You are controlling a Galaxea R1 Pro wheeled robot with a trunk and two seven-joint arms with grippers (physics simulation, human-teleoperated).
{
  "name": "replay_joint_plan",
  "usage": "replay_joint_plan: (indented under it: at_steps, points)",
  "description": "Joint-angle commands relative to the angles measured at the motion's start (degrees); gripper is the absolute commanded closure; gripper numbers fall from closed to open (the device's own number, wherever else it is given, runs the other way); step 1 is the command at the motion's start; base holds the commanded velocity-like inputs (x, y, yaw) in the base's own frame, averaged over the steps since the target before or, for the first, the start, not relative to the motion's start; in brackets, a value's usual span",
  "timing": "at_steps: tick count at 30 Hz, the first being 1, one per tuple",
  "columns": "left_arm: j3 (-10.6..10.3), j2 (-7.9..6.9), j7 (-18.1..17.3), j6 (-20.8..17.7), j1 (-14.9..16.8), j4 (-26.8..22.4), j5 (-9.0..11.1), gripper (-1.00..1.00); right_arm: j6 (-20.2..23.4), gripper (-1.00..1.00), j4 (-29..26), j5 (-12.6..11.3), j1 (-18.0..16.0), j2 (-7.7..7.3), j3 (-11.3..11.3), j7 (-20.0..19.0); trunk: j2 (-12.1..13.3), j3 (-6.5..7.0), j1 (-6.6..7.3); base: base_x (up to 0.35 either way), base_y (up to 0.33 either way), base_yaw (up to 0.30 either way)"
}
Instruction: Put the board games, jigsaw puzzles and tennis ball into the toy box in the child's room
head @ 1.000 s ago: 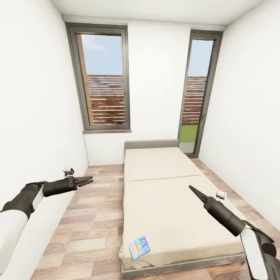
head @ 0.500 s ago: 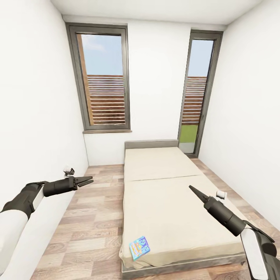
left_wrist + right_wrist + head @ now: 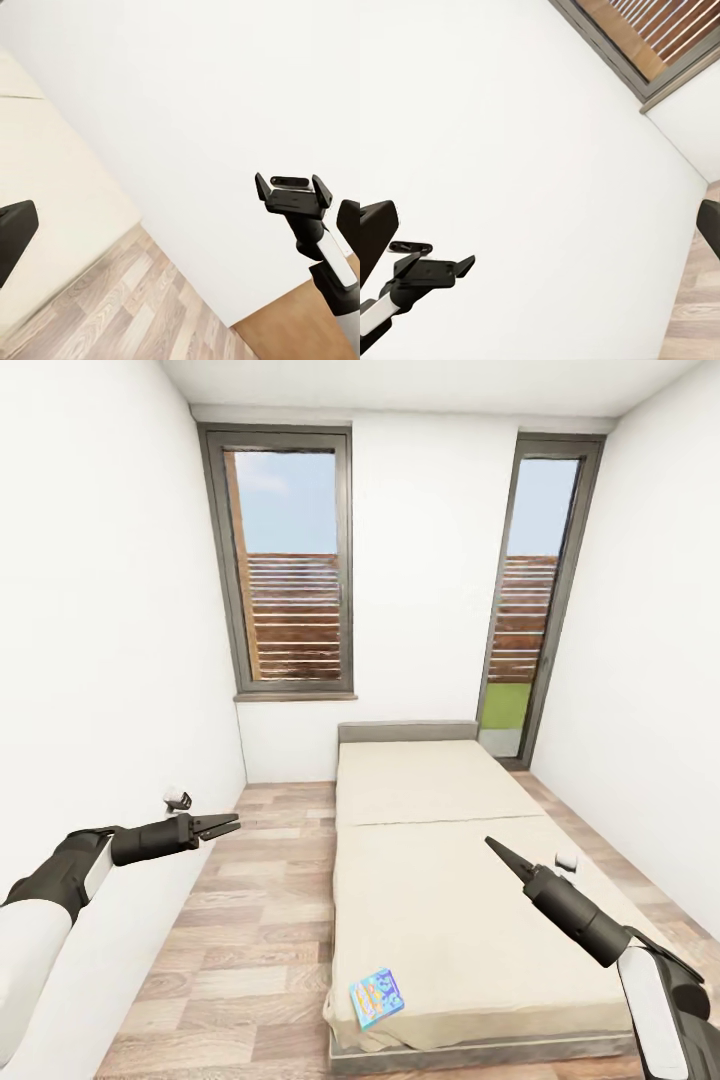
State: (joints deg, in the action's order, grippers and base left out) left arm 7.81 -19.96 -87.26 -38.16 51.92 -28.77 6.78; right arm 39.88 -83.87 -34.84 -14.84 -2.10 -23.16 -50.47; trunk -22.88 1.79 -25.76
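1 small blue board game (image 3: 377,999) lies on the bed (image 3: 450,880), below-left of the spread-open right gripper (image 3: 492,846).

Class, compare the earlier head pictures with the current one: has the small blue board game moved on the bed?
No. The board game sits at the same near left corner of the bed; game, bed and windows all shifted right together, so the camera turned.

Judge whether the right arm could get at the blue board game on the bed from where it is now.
Probably not yet. The blue board game lies at the near left corner of the bed, while the right gripper hangs high above the mattress, pointing away. Nothing blocks it; it would need lowering and swinging inward.
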Motion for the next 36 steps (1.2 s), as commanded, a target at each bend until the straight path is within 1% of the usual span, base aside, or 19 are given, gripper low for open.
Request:
replay_joint_plan:
  at_steps: [1, 6, 11, 30, 34, 36]
  points:
    - [0.0, 0.01, -0.2, -0.6, 0.0, 0.0, 0.0, -1.00, 0.4, -1.00, 0.0, -0.2, 0.0, -0.01, 0.0, -0.1, 0.0, -0.03, -0.02, 0.000, 0.011, 0.273]
    - [0.0, 0.01, -0.2, -0.6, 0.0, 0.0, 0.0, -1.00, 0.3, -1.00, 0.0, -0.2, 0.0, 0.02, 0.0, -0.2, 0.0, -0.03, -0.02, 0.000, 0.005, 0.272]
    - [0.0, 0.01, -0.2, -0.6, 0.0, 0.0, 0.0, -1.00, 0.3, -1.00, 0.0, -0.2, 0.0, 0.00, -0.1, -0.2, 0.0, -0.03, -0.02, 0.000, 0.001, 0.107]
    - [0.0, 0.01, -0.2, -0.6, 0.0, 0.0, 0.0, -1.00, 0.3, -1.00, 1.8, -0.3, 0.0, -0.10, -0.2, 0.9, 0.0, -0.03, -0.02, 0.000, 0.000, 0.004]
    - [0.0, 0.01, -0.2, -0.6, 0.0, 0.0, 0.0, -1.00, 0.3, -1.00, 2.0, -0.2, 0.0, 0.12, -0.2, 1.7, 0.0, -0.03, -0.02, 0.000, 0.000, 0.000]
    - [0.0, 0.01, -0.2, -0.6, 0.0, 0.0, 0.0, -1.00, 0.4, -1.00, 1.8, -0.2, 0.0, 0.05, -0.2, 3.1, 0.0, -0.03, -0.02, 0.000, 0.000, 0.000]
